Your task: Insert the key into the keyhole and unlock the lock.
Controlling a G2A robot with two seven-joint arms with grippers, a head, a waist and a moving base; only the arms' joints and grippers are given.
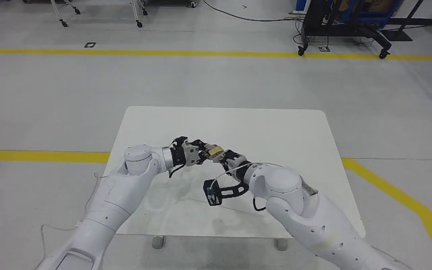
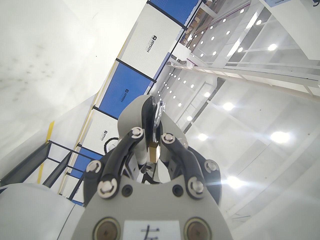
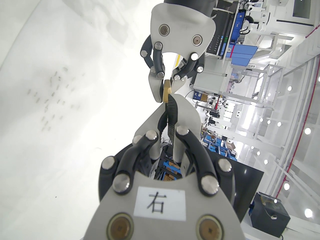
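My right fingers (image 3: pixel 170 103): closed flat together on a thin dark sliver that I take to be the key, most of it hidden by the pads. Touching their tips: the brass lock (image 3: pixel 166 91), held up off the bench (image 1: pixel 290 135). Around the lock: my left fingers (image 2: pixel 150 104), clamped on its sides. From the left wrist, a silver part (image 2: pixel 159 112) runs on from the brass toward the tips of those fingers; shackle or key, I cannot tell. Progress, as I judge it: both pieces are picked up and set nose to nose, so grasping and lining up are done. Whether the blade has entered the keyhole is hidden between the pads. Left to do: seating the key fully if it is not in, turning it, and freeing the shackle.
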